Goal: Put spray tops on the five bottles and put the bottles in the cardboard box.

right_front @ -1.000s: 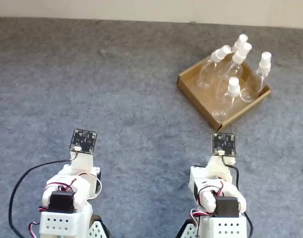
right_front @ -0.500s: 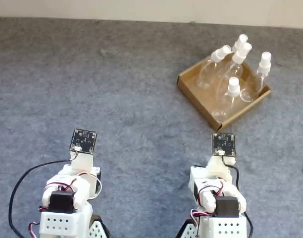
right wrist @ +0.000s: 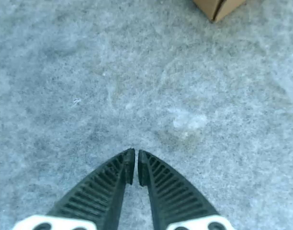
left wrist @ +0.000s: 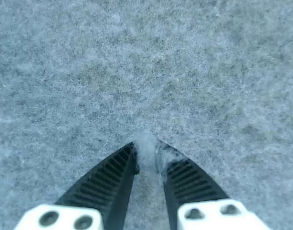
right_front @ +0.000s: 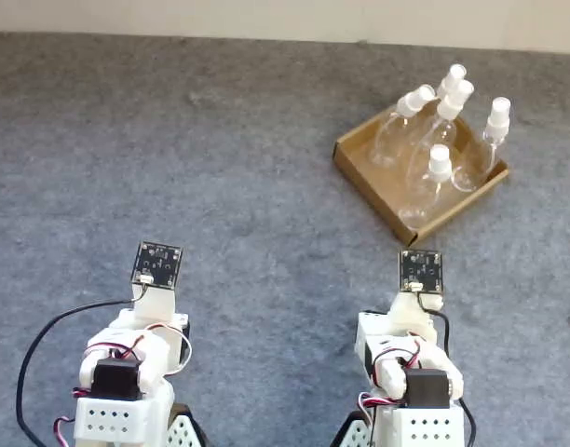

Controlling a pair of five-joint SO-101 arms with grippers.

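The right tool (right wrist: 136, 165) hangs over the grey felt table (right wrist: 65, 72), its two black ribbed fingers (right wrist: 108, 189) brought together so that the tips almost touch, with nothing between them. A pale smudge (right wrist: 187, 122) marks the felt near the tips. Farther off, well apart from the tool, one corner of the cardboard box (right wrist: 217, 5) shows at the edge.

Robotics lab bench: a grey felt-covered table (right_front: 266, 186) bore a white servo arm (right_front: 127, 372) at lower left and a second arm (right_front: 411, 372) at lower right.

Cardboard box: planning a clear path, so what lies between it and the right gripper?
Bare grey carpet between the cardboard box and the right gripper, as the right wrist and high views show.
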